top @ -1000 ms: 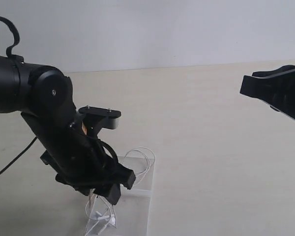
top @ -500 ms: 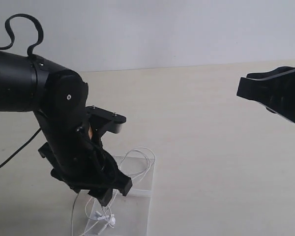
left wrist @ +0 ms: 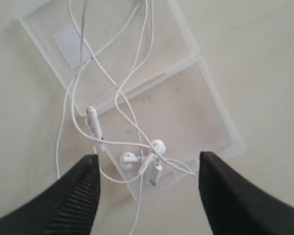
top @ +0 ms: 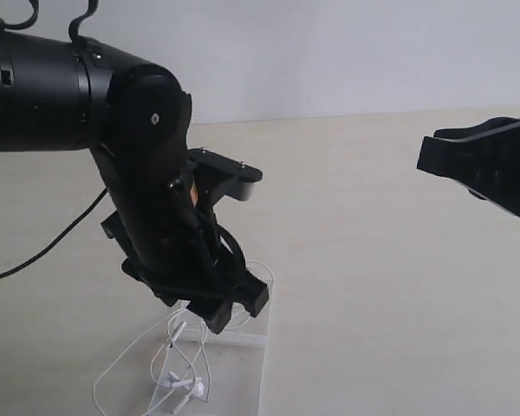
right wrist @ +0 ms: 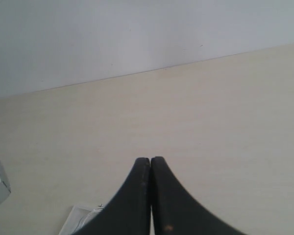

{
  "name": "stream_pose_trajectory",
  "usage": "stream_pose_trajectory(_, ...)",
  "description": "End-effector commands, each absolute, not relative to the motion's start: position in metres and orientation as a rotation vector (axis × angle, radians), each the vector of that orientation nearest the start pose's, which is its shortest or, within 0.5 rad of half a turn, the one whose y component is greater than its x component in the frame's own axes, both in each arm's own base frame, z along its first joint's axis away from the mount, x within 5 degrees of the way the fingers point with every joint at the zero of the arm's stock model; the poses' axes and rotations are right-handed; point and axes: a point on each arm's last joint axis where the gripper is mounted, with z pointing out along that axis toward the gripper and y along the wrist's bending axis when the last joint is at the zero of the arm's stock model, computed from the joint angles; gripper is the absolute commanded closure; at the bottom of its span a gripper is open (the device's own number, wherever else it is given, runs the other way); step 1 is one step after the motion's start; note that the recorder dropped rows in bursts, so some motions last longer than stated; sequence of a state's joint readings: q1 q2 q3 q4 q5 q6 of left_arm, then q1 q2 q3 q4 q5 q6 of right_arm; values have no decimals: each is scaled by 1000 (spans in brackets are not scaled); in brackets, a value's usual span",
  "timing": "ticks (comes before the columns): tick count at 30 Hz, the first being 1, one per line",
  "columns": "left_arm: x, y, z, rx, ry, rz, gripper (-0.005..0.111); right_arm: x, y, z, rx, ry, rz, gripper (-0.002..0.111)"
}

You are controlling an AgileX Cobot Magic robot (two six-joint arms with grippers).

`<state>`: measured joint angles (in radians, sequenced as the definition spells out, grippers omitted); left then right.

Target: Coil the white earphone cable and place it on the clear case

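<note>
Left tool (left wrist: 148, 161) noted open, nothing held between its jaws, poised above the near end of the clear case (left wrist: 186, 112). The white earphone cable (left wrist: 94, 122) is seen directly below it, lying in loose, irregular loops across both halves of the case, with the two earbuds and plug bunched at the near end. One loop is seen to stray off the case to the left onto the bench (top: 373, 260). Step judged: final tidying of the placement, the coil being slack rather than neat. The next move is expected to take the left tool up and away, leaving the stray loop where it is. Right tool (right wrist: 150, 164) is closed and empty, well apart at far right.
</note>
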<state>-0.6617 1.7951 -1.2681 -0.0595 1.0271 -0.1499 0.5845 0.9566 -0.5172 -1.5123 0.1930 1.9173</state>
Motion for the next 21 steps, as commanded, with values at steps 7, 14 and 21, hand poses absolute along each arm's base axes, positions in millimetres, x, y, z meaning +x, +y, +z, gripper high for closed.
stream_pose_trajectory(7, 261, -181, 301, 665, 2670, 5, 87, 173, 90, 278, -41, 1948, 432, 108)
stream_pose_trajectory(14, 223, -149, 377, 511, 2380, -187, 107, 174, 87, 279, -25, 1941, 392, 108)
stream_pose_trajectory(21, 182, -122, 410, 449, 2115, -335, 107, 174, 87, 279, -26, 1941, 394, 108)
